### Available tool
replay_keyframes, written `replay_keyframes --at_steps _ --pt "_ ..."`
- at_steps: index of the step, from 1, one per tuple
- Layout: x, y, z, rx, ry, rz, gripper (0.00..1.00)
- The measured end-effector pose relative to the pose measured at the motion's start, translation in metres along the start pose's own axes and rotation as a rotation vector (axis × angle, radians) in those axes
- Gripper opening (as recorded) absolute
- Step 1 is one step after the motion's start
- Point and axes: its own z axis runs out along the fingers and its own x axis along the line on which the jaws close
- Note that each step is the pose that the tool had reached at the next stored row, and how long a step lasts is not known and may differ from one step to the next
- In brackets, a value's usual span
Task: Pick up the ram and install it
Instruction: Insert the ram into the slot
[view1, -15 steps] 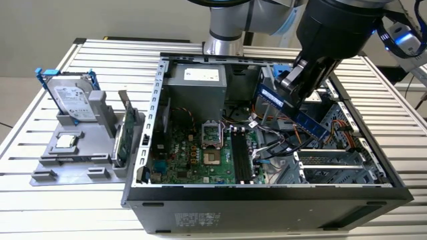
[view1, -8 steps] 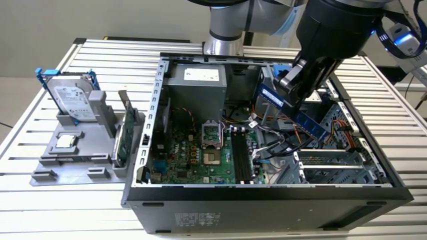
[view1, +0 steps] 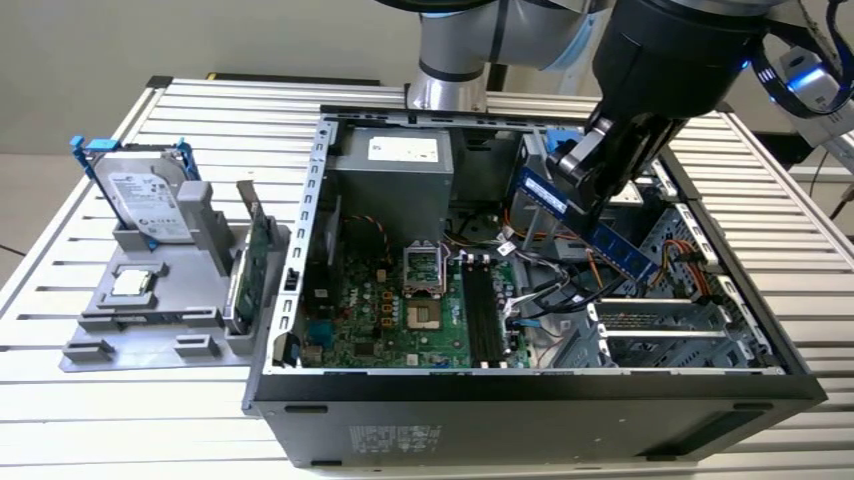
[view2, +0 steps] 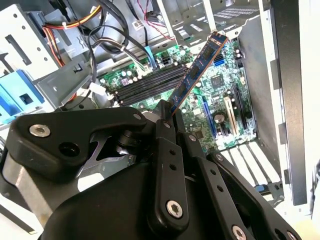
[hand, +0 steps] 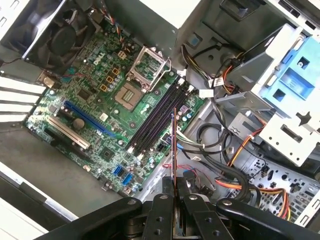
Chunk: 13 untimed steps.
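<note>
My gripper (view1: 583, 188) is shut on the ram (view1: 587, 222), a long thin blue-faced stick held tilted in the air above the open computer case (view1: 302, 262). In the second wrist view the ram (view2: 196, 71) rises from between the black fingers (view2: 164, 131) over the green motherboard (view2: 216, 95). The first wrist view sees the ram (hand: 174, 150) edge-on, just beside the black memory slots (hand: 159, 116). Those slots (view1: 483, 312) lie on the motherboard (view1: 380, 315), below the stick and toward the exterior view's left of it.
A grey holder (view1: 147, 300) outside the case carries a silver hard drive (view1: 140, 195) in a blue frame and a green expansion card (view1: 251, 262). Inside the case are the power supply (view1: 400, 170), cable bundles (view1: 547, 290), blue drive bays (hand: 295, 80) and a fan (hand: 62, 32).
</note>
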Motion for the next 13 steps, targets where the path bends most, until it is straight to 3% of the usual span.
replay_keyframes --at_steps 13 --pt "0.0007 0.0005 0.0 0.0007 -0.0013 0.051 0.0"
